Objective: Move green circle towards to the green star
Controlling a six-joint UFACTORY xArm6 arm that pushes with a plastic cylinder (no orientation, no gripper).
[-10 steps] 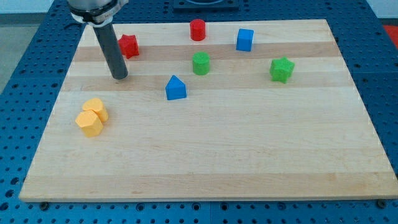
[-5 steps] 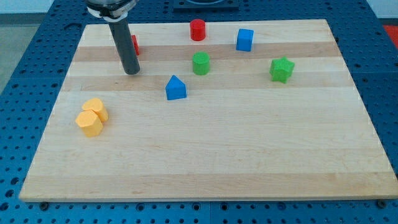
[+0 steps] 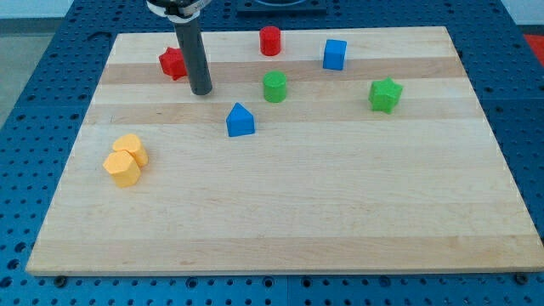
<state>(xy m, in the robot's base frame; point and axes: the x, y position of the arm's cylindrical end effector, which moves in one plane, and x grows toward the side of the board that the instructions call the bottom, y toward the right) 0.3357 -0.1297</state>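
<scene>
The green circle [image 3: 274, 86] is a short green cylinder in the upper middle of the wooden board [image 3: 280, 212]. The green star [image 3: 385, 94] lies to its right, well apart from it. My tip [image 3: 201, 90] rests on the board to the left of the green circle, at about the same height in the view, with a clear gap between them. The dark rod rises from the tip to the view's top edge.
A red star-like block [image 3: 172, 63] sits just left of the rod. A red cylinder [image 3: 270, 40] and a blue cube [image 3: 335, 54] lie near the top. A blue house-shaped block [image 3: 240, 120] lies below the circle. Two yellow blocks [image 3: 125, 160] sit at the left.
My tip has slid to the right and slightly up the view, closer to the green circle. No block has moved.
</scene>
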